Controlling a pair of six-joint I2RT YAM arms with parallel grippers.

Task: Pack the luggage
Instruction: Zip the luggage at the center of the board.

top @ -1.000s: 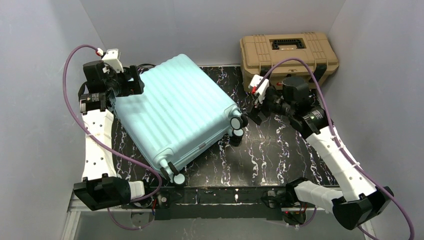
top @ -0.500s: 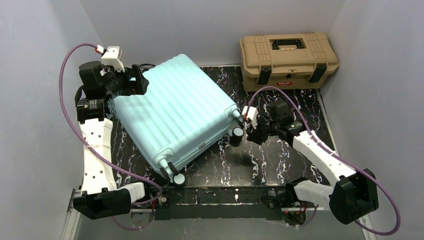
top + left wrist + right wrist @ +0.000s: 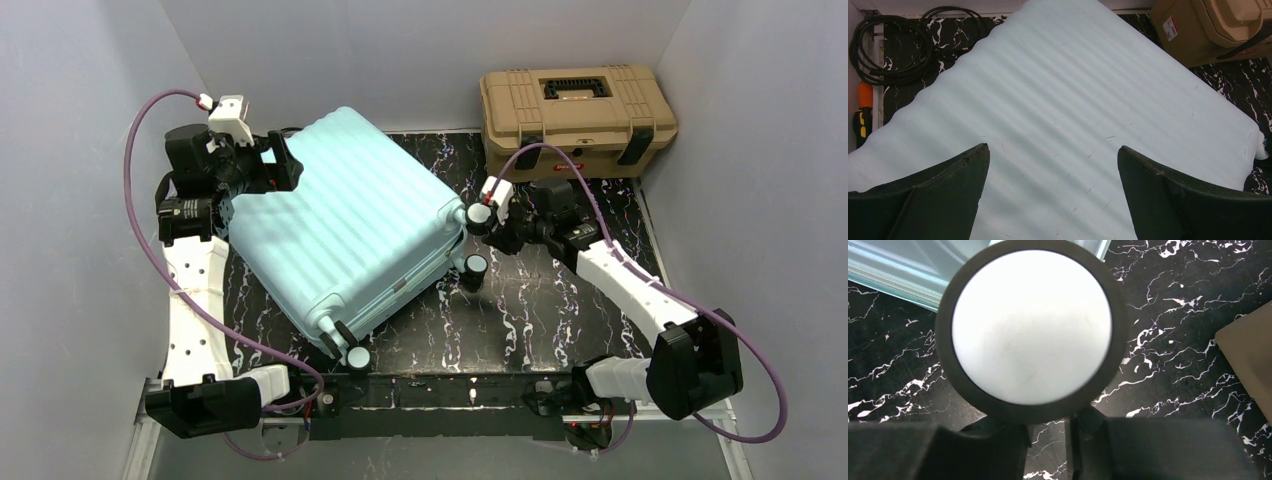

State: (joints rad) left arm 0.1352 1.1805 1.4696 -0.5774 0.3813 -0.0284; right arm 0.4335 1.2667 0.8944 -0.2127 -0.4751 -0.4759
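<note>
Two grippers at the suitcase (image 3: pixel 345 225): left gripper (image 3: pixel 1052 149) spread wide above its far-left corner; right gripper (image 3: pixel 1048 427) pinching its right-side wheel (image 3: pixel 1030 327).

A closed tan toolbox (image 3: pixel 578 110) sits far right on the black marbled surface (image 3: pixel 560 310), a coiled cable (image 3: pixel 858 55) at the far left.

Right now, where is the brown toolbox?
In the top view, the brown toolbox sits at the far right corner of the table, by the back wall, right of the blue suitcase.
</note>
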